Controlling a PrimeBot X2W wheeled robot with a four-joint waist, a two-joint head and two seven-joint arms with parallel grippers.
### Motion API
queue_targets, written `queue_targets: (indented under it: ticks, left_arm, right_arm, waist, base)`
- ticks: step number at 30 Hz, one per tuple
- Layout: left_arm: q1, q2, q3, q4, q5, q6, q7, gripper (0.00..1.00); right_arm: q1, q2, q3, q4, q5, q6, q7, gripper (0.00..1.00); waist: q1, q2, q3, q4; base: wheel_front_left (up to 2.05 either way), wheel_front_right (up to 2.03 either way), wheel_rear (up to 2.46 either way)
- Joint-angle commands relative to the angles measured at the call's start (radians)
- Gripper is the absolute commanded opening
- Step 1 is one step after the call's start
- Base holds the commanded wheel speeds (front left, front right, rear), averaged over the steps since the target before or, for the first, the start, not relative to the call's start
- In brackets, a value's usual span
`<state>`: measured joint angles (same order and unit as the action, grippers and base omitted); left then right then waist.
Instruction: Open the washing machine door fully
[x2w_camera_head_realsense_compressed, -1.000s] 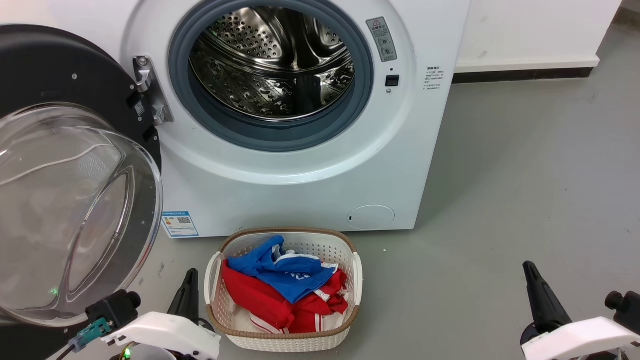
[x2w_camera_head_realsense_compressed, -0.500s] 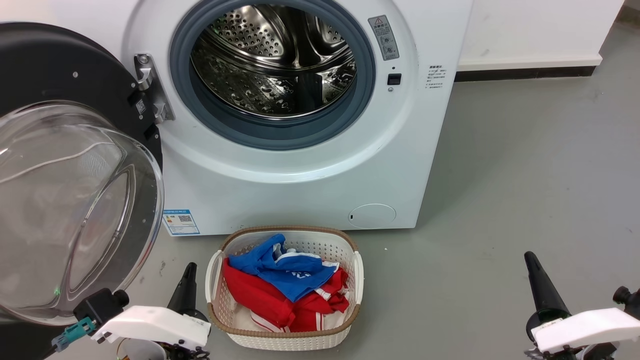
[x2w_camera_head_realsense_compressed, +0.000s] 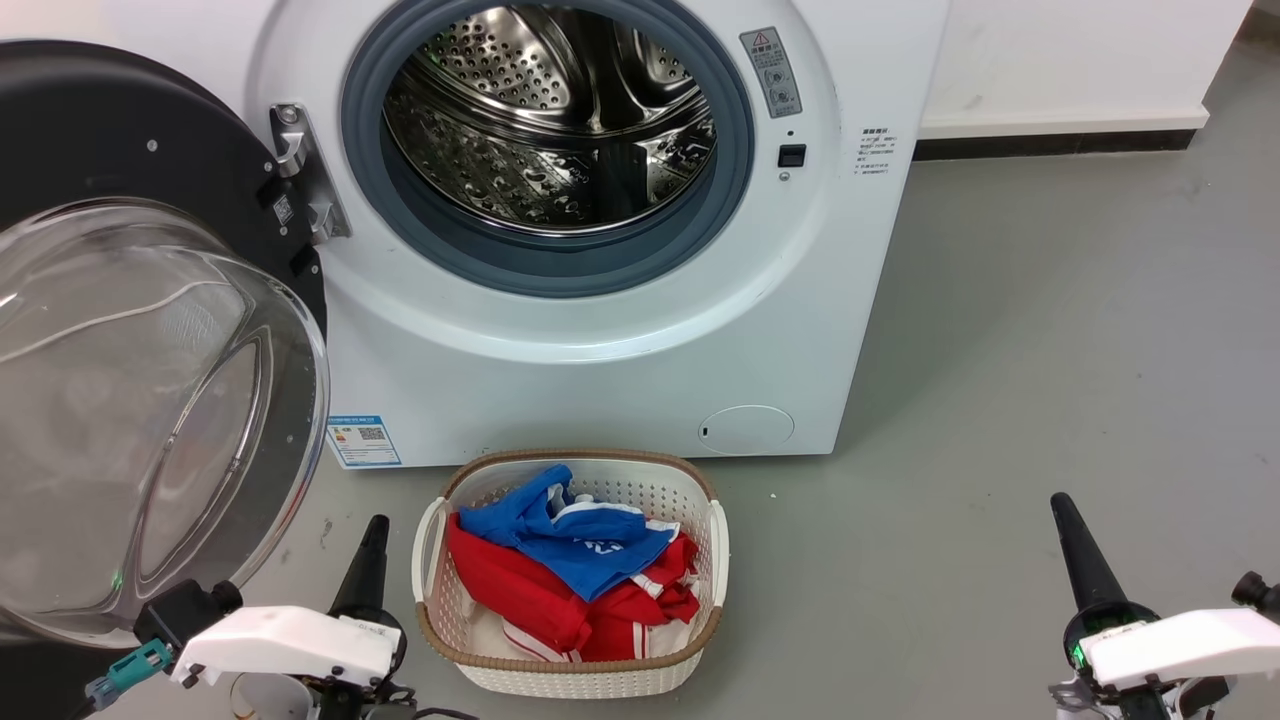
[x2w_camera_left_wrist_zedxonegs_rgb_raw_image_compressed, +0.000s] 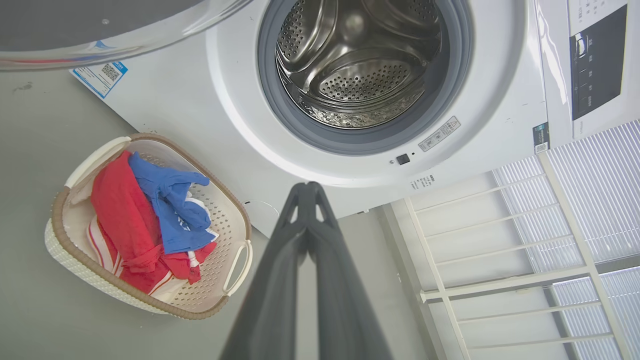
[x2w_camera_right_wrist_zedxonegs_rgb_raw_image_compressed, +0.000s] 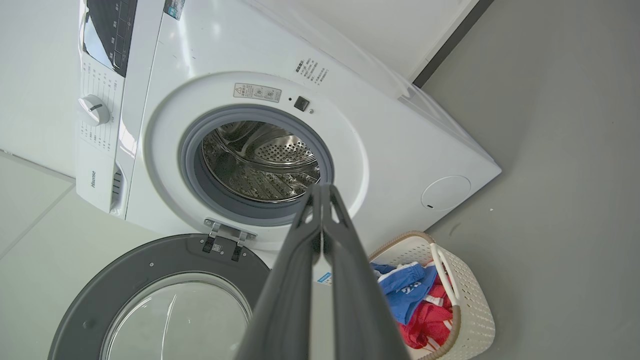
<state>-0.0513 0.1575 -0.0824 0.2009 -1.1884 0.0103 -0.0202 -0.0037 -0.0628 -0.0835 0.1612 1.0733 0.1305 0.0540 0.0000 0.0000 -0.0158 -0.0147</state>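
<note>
The white washing machine (x2w_camera_head_realsense_compressed: 640, 350) fills the upper head view, its steel drum (x2w_camera_head_realsense_compressed: 550, 120) bare inside the grey rubber ring. The washing machine door (x2w_camera_head_realsense_compressed: 110, 150), black with a clear bulging glass bowl (x2w_camera_head_realsense_compressed: 150, 400), stands swung wide on the left, hinged at the metal bracket (x2w_camera_head_realsense_compressed: 300, 170). It also shows in the right wrist view (x2w_camera_right_wrist_zedxonegs_rgb_raw_image_compressed: 150, 300). My left gripper (x2w_camera_head_realsense_compressed: 372, 540) is shut and empty near the floor, below the door and left of the basket. My right gripper (x2w_camera_head_realsense_compressed: 1065, 515) is shut and empty at the lower right, far from the machine. Both wrist views show shut fingertips (x2w_camera_left_wrist_zedxonegs_rgb_raw_image_compressed: 306, 189) (x2w_camera_right_wrist_zedxonegs_rgb_raw_image_compressed: 322, 189).
A white woven-look laundry basket (x2w_camera_head_realsense_compressed: 570, 680) with red and blue clothes sits on the grey floor directly before the machine, between my arms. Open grey floor (x2w_camera_head_realsense_compressed: 1050, 350) stretches to the right. A white wall with a dark skirting (x2w_camera_head_realsense_compressed: 1050, 148) runs behind.
Both grippers have barely moved. The whole picture shifted slightly, so the camera moved. The door holds the same wide position.
</note>
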Motion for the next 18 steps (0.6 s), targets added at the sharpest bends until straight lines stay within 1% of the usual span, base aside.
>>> queue_targets:
  ticks: [1,18]
  left_arm:
    - [-0.026,0.001,0.010,-0.006,-0.014,-0.007,0.003,0.00]
    - [-0.038,-0.031,0.067,0.010,-0.151,-0.051,0.042,0.00]
  right_arm:
    - [-0.028,0.000,-0.003,-0.006,0.017,0.000,0.003,0.00]
    - [-0.055,0.005,-0.013,0.024,0.187,0.000,0.022,0.00]
  waist:
    - [0.0000,0.0000,0.000,0.000]
    - [0.0000,0.0000,0.005,0.004]
  base:
    - [0.00,0.00,0.00]
    - [0.00,0.00,0.00]
